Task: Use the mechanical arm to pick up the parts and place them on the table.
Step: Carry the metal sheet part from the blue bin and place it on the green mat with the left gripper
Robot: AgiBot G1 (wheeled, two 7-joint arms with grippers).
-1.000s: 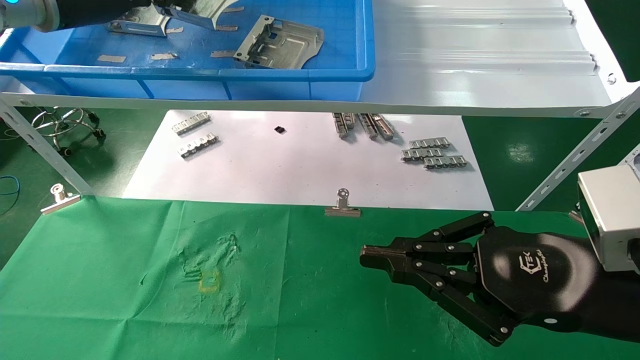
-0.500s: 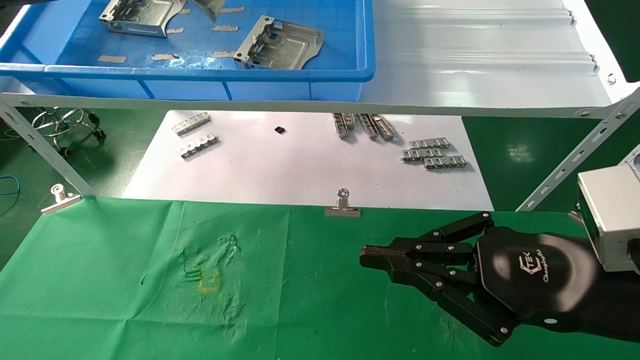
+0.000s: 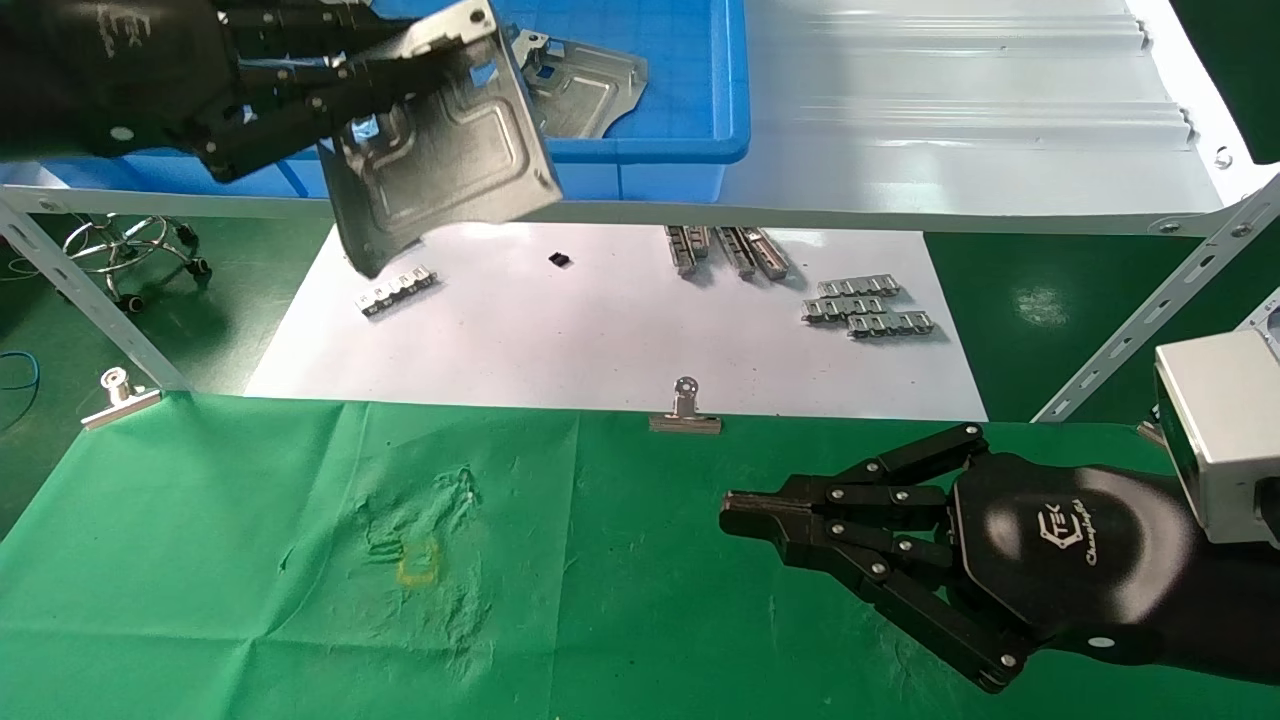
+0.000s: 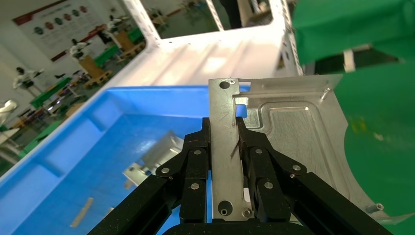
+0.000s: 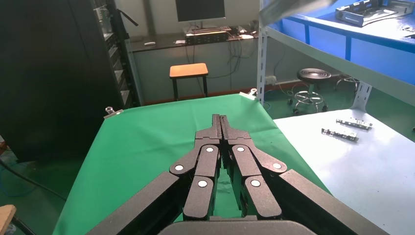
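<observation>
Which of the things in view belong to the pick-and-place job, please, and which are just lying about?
Job:
left gripper, shut on a metal plate
another plate in the blue bin
green table

Lying about:
right gripper, shut, over the cloth
small ladder strips on the white sheet
binder clip

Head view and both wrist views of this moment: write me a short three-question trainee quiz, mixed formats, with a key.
1. True or false: the left gripper is shut on a part.
2. Where is the held part? A) lying on the table B) in the air in front of the blue bin C) on the white sheet
3. Fill in: the right gripper hangs closed and empty over the ____ table.

Key: 1 true; 2 B; 3 green.
</observation>
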